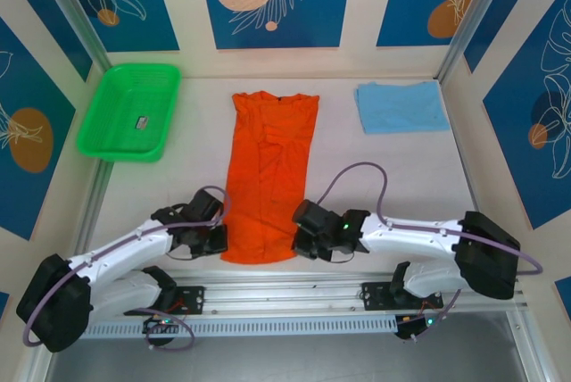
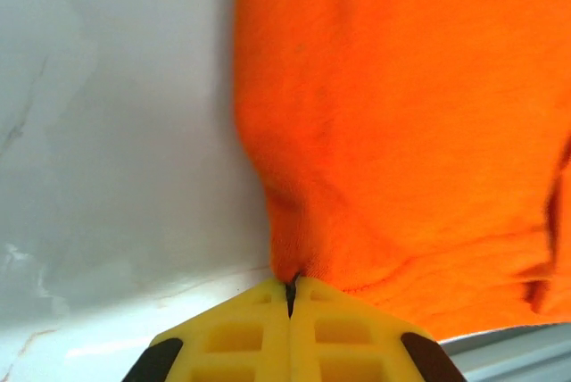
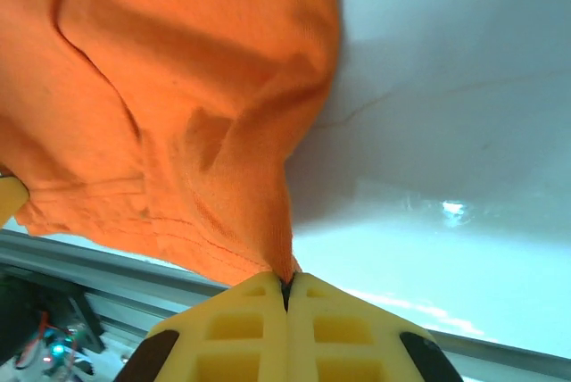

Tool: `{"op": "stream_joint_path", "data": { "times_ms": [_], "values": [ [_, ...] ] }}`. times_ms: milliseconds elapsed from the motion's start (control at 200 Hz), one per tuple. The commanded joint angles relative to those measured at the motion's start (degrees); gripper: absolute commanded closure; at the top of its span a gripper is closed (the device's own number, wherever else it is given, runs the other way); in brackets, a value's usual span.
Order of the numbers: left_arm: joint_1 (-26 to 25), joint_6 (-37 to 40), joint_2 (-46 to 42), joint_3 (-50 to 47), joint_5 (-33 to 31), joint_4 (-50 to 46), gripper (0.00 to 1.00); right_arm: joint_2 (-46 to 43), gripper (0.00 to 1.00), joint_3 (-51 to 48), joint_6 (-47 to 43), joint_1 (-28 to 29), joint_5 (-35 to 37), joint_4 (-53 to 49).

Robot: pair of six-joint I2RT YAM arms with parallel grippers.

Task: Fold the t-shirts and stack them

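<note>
At near hem, clamped shut by left gripper [image 2: 290, 282]: left corner of orange shirt [image 1: 269, 177]; by right gripper [image 3: 287, 280], equally shut: right corner. Laid flat lengthwise, centre. Far right, folded blue shirt [image 1: 401, 107]; far left, basket [image 1: 143, 68], tag [image 1: 142, 121] inside unreadable.

Top view: bright, even, diffuse light, sharp throughout, soft short shadows under both arms.
Left wrist: orange t-shirt [image 2: 401, 132] just beyond the left fingers [image 2: 236, 337] is saturated, its weave slightly blurred.
Right wrist: small glare spot on the white table [image 3: 464, 87], beyond and right of the right fingers [image 3: 241, 328]. Soft cloth shadow beside it; the source is probably overhead.
</note>
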Motion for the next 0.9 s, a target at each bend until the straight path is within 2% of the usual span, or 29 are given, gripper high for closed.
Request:
{"op": "stream_joint_path", "data": {
  "times_ms": [0,160,400,565,790,895],
  "values": [
    [0.4,0.7,1.9,8.0,0.5,-0.1,1.00,-2.3,1.00,2.6,-3.7,-4.6,-1.5,-4.6],
    [3.3,2.0,9.5,20.0,-1.7,0.1,1.00,-0.4,1.00,9.4,-10.6,-14.9,-5.7,-6.1],
    [10.7,3.0,23.9,34.4,-3.7,1.2,1.00,10.3,1.00,23.1,-17.7,-27.1,-11.0,-8.5],
    [15.5,3.9,34.2,43.6,-1.8,2.1,1.00,20.7,1.00,32.7,-21.1,-32.2,-13.4,-10.7],
    [19.0,6.1,48.7,57.4,-0.1,-0.6,1.00,33.5,1.00,43.4,-21.8,-36.7,-16.3,-12.2],
    [19.8,7.0,54.1,62.8,-1.5,-3.4,1.00,38.3,1.00,48.1,-21.9,-38.0,-17.6,-12.9]
  ]
}}
